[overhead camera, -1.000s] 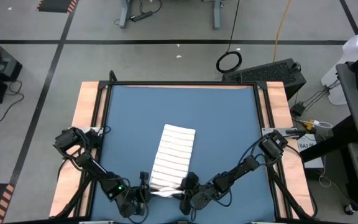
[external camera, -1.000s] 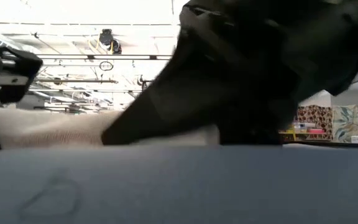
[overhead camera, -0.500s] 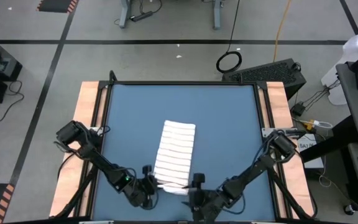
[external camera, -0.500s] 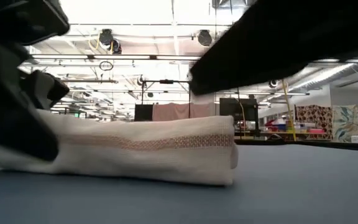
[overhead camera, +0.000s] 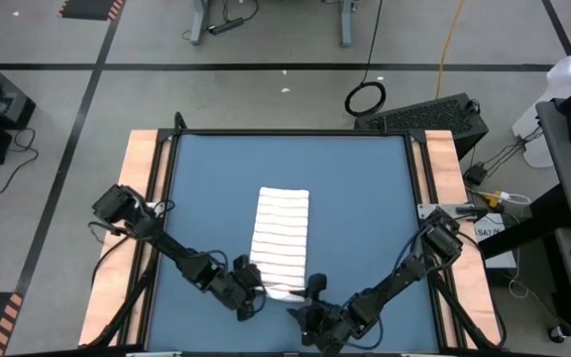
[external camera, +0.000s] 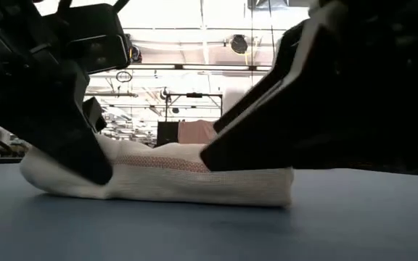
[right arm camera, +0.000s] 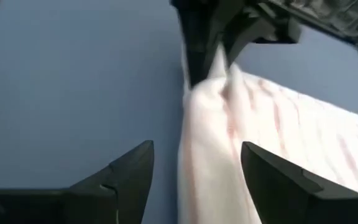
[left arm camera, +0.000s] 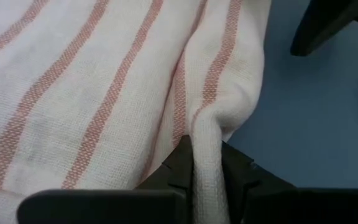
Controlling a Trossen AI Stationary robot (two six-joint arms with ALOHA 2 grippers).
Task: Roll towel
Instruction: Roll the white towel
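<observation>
The towel [overhead camera: 281,238], white with narrow stripes, lies as a long folded strip on the blue tabletop [overhead camera: 365,188], running from the far side toward the near edge. Its near end [external camera: 194,177] is bunched up thick. My left gripper [overhead camera: 256,290] is shut on the left corner of that near end. My right gripper [overhead camera: 310,295] stands open at the end's right side. In the right wrist view its fingers [right arm camera: 132,168] flank the bunched end [right arm camera: 207,155]. My left gripper pinches a raised fold [left arm camera: 207,134] of the towel at the left corner of its near end, between its two fingers. It comes slanting down from the far left. The fold stands up between the fingers; the rest of the towel lies on the table. I cannot tell whether my right gripper touches the towel.
Wooden rails [overhead camera: 145,198] run along the table's left and right sides. Bare blue top lies beyond the towel and on both sides of it. Both arms crowd the near edge.
My left gripper has gone toward the table's right and a little toward the far edge, rolling its wrist, still shut on the towel. The towel's near end has moved toward the far edge and bunched up thicker; its far end has moved that way too. My right gripper has rolled and drawn slightly right.
</observation>
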